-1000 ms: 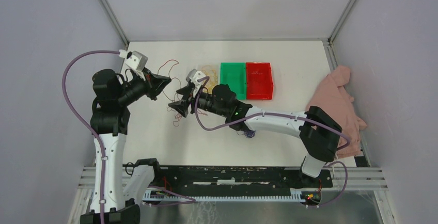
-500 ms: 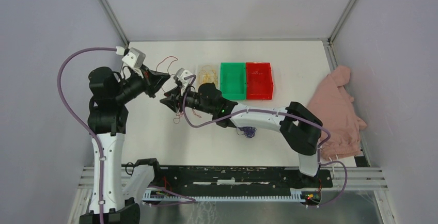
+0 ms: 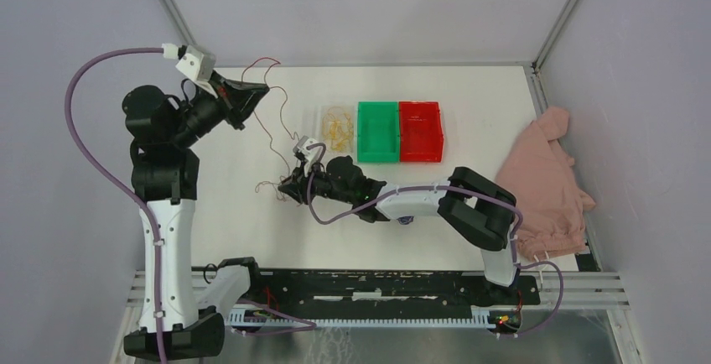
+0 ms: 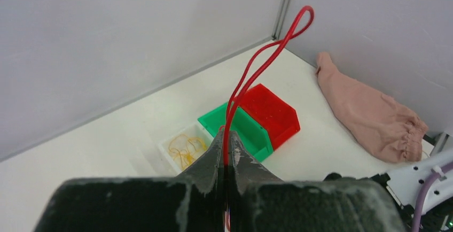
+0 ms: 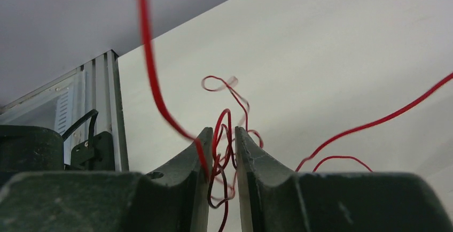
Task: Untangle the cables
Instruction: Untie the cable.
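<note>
The left arm has swung up and back toward the far-left corner, while the right gripper (image 3: 289, 186) has dropped toward the table (image 3: 469, 96). The left gripper (image 4: 227, 145) is clenched on the red cable (image 3: 267, 125), which slants from it down to a knot (image 5: 220, 160) sitting between the right fingers. Those jaws stand narrowly apart around the knot, not yet pinching, I'd say. The strand runs far-left to near-centre, so pulling follows that line. The white top is bare nearby, with the trays (image 3: 399, 132) well apart.
</note>
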### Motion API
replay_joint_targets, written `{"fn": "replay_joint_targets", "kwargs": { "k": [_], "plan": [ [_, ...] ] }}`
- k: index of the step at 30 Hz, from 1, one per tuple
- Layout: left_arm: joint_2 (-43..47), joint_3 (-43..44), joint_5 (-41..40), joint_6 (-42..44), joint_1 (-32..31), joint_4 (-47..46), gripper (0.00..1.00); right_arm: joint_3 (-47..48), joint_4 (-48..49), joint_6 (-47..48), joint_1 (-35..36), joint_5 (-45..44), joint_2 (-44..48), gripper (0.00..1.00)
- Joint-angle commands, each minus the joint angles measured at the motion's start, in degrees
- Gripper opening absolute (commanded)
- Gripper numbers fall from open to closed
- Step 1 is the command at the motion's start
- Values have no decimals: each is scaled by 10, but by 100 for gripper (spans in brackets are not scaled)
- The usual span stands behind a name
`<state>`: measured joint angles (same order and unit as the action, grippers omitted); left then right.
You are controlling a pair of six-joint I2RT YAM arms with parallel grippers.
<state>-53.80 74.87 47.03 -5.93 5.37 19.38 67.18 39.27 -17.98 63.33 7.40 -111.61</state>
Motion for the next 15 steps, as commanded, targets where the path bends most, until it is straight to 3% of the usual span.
{"fn": "replay_joint_targets", "kwargs": {
  "k": [1,15],
  "plan": [
    [-26,57,-1,-63,-1,-84,3,-30,59,-28,9,-7,-10,27],
    [-102,197,-49,-94,-1,-176,3,-125,120,-61,14,-33,-9,28]
  ]
}}
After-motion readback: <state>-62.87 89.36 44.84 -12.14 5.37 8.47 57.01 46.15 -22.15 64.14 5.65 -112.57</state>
